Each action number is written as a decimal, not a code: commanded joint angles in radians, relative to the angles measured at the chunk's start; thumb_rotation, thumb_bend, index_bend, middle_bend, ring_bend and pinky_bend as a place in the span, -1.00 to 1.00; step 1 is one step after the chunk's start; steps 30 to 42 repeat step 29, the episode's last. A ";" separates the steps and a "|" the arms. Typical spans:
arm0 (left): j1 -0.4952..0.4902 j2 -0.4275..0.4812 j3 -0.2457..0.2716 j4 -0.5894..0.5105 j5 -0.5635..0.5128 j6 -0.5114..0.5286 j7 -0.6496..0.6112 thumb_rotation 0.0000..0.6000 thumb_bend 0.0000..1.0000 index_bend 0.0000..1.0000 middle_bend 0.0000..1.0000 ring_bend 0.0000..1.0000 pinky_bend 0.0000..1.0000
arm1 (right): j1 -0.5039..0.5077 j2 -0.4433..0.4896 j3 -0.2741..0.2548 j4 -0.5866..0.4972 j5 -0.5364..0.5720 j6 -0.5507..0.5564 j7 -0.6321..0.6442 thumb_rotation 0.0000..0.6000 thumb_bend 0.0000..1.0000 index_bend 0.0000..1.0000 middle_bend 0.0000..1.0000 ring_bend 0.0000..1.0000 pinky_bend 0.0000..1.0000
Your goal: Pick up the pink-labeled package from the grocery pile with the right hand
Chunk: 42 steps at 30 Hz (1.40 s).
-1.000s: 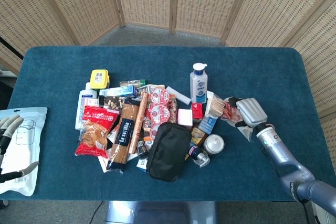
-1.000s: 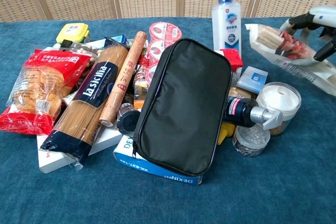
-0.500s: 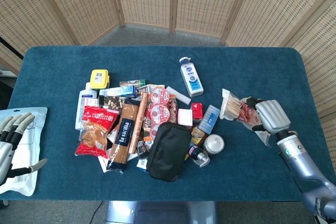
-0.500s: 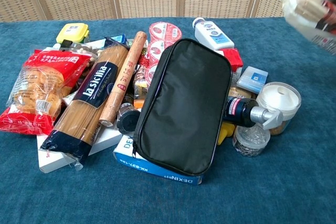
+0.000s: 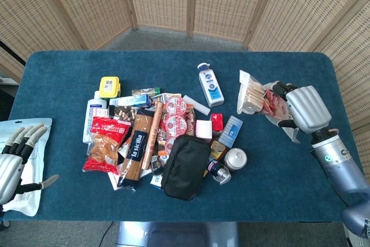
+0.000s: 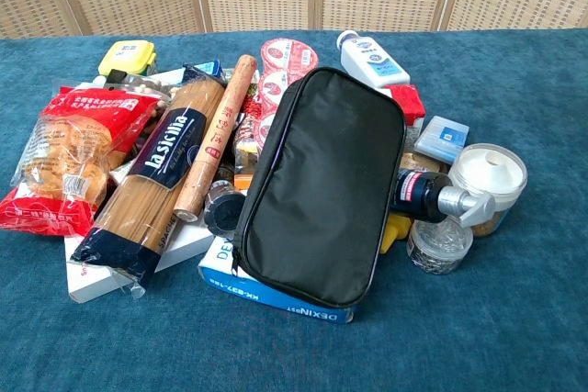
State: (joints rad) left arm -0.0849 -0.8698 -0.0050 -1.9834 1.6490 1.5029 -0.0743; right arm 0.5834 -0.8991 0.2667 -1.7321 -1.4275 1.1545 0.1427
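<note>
Holding: right hand [image 5: 302,107] grips the pink-labeled package [image 5: 258,100], clear of the grocery pile [image 5: 167,137], likely to keep it from snagging.
Toppled: white lotion bottle [image 5: 208,84] lies flat beside the pile.
Idle: left hand [image 5: 16,157] open, fingers spread, over a white pouch [image 5: 29,137].

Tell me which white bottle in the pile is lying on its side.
The pump bottle with the blue-and-red label, at the pile's far edge beside the red box. The other white bottle sits at the left edge, half under the snack bag.
</note>
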 commanded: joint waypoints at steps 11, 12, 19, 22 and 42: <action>0.060 -0.097 0.052 -0.018 0.052 0.050 0.091 0.88 -1.00 -1.00 -1.00 -1.00 -1.00 | 0.091 0.032 0.064 -0.107 0.003 -0.071 0.033 1.00 -0.02 0.42 1.00 1.00 1.00; 0.068 -0.110 0.062 -0.020 0.063 0.054 0.106 0.89 -1.00 -1.00 -1.00 -1.00 -1.00 | 0.098 0.029 0.062 -0.102 -0.004 -0.081 0.043 1.00 -0.02 0.42 1.00 1.00 1.00; 0.102 -0.137 0.073 0.004 0.059 0.089 0.121 0.88 -1.00 -1.00 -1.00 -1.00 -1.00 | 0.128 -0.006 0.056 -0.070 -0.019 -0.105 0.056 1.00 -0.02 0.42 1.00 1.00 1.00; 0.098 -0.130 0.067 0.019 0.046 0.083 0.107 0.87 -1.00 -1.00 -1.00 -1.00 -1.00 | 0.137 -0.022 0.058 -0.063 -0.004 -0.109 0.045 1.00 -0.02 0.42 1.00 1.00 1.00; 0.086 -0.067 0.046 0.001 0.041 0.090 0.092 0.88 -1.00 -1.00 -1.00 -1.00 -1.00 | 0.161 -0.053 0.065 -0.043 0.045 -0.132 0.002 1.00 -0.02 0.41 1.00 1.00 1.00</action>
